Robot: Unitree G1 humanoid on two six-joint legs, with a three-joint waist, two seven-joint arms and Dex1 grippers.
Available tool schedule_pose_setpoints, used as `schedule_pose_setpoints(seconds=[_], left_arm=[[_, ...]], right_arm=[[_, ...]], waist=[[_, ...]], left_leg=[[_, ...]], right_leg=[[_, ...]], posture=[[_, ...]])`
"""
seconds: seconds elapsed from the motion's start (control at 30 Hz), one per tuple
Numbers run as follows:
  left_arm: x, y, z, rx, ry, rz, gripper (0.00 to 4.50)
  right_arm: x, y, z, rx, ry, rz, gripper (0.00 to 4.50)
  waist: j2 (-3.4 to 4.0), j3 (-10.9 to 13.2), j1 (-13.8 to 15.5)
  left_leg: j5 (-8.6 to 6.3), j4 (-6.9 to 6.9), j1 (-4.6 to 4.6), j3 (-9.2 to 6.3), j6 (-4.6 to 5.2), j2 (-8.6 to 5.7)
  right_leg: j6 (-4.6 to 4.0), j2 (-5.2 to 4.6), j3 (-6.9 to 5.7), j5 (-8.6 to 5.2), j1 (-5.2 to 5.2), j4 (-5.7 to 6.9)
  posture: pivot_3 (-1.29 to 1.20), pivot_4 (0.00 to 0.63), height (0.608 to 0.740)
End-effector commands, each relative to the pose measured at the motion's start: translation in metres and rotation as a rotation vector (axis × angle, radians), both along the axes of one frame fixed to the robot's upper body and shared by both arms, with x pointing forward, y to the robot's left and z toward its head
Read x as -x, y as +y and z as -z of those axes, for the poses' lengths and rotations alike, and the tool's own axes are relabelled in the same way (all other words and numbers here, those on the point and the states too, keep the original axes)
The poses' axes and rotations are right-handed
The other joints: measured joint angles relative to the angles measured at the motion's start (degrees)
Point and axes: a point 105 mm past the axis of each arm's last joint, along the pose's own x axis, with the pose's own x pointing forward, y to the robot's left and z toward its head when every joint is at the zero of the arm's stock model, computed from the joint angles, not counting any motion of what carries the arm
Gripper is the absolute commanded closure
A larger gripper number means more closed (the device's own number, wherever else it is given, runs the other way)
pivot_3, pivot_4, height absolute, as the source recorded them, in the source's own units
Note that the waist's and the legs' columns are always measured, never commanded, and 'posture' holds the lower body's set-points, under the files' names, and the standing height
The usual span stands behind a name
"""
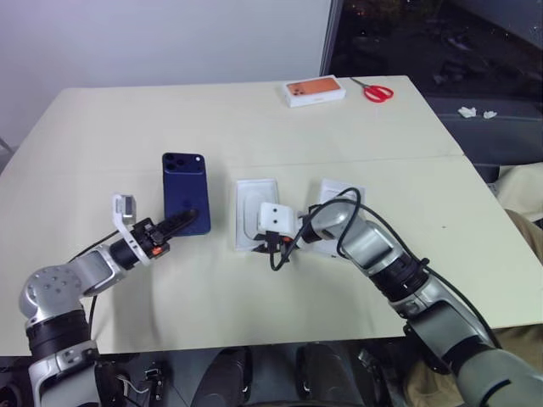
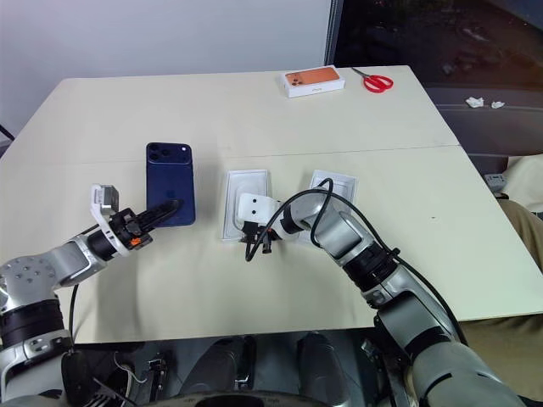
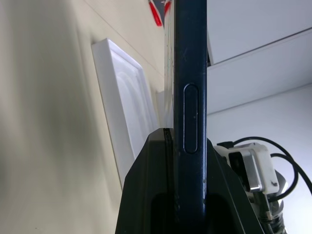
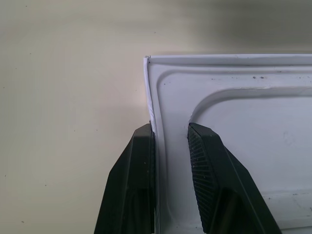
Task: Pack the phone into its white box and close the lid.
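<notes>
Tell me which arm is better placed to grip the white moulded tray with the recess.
Right. The right gripper has open fingers straddling the rim of the white moulded tray; the left gripper is clamped on the slim dark blue phone.

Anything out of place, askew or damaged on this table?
Nothing looks spilled, damaged or askew. The phone is clamped by one end in the left gripper, and the open right gripper straddles a rim corner of the white recessed tray.

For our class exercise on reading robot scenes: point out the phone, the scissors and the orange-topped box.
phone [image 1: 185, 188]: left eye view, middle of its navy back.
scissors [image 1: 377, 91]: left eye view, on the red handles.
orange-topped box [image 1: 313, 87]: left eye view, centre of its orange top.
</notes>
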Motion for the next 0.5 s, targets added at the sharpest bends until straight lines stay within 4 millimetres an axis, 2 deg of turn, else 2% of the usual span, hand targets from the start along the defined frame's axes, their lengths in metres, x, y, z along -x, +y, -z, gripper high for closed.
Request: schedule_pose_setpoints(seconds=[0.03, 0.2, 0.33, 0.5], left_arm=[[0.002, 0.002, -0.019, 0.02, -0.072, 0.009, 4.5], [0.002, 0.002, -0.019, 0.014, -0.069, 0.007, 4.5], [0.002, 0.004, -0.025, 0.015, -0.089, 0.005, 4.5], [0.0, 0.012, -0.031, 0.003, -0.104, -0.017, 4.5]], right_arm=[[0.003, 0.003, -0.003, -0.007, -0.001, -0.021, 3.51], [0.014, 0.01, -0.002, -0.038, 0.055, -0.034, 3.51], [0.032, 0.027, -0.005, -0.108, 0.124, -0.044, 3.51], [0.032, 0.038, 0.001, -0.144, 0.167, 0.032, 3.51]], waist=[[0.0, 0.0, 0.0], [0.0, 0.0, 0.0], [0.0, 0.0, -0.1], [0.0, 0.0, -0.1]], left_leg=[[0.0, 0.0, 0.0, 0.0, 0.0, 0.0], [0.0, 0.0, 0.0, 0.0, -0.01, 0.0], [0.01, -0.01, 0.0, 0.0, -0.01, 0.0], [0.01, -0.02, 0.0, 0.0, -0.01, 0.04]], right_leg=[[0.0, 0.0, 0.0, 0.0, 0.0, 0.0], [0.0, 0.0, 0.0, 0.0, 0.0, 0.0], [0.0, 0.0, 0.01, 0.0, -0.01, 0.0], [0.0, 0.04, 0.02, 0.0, -0.05, 0.03]], posture=[[0.0, 0.15, 0.74], [0.0, 0.15, 0.74], [0.0, 0.15, 0.74], [0.0, 0.15, 0.74]])
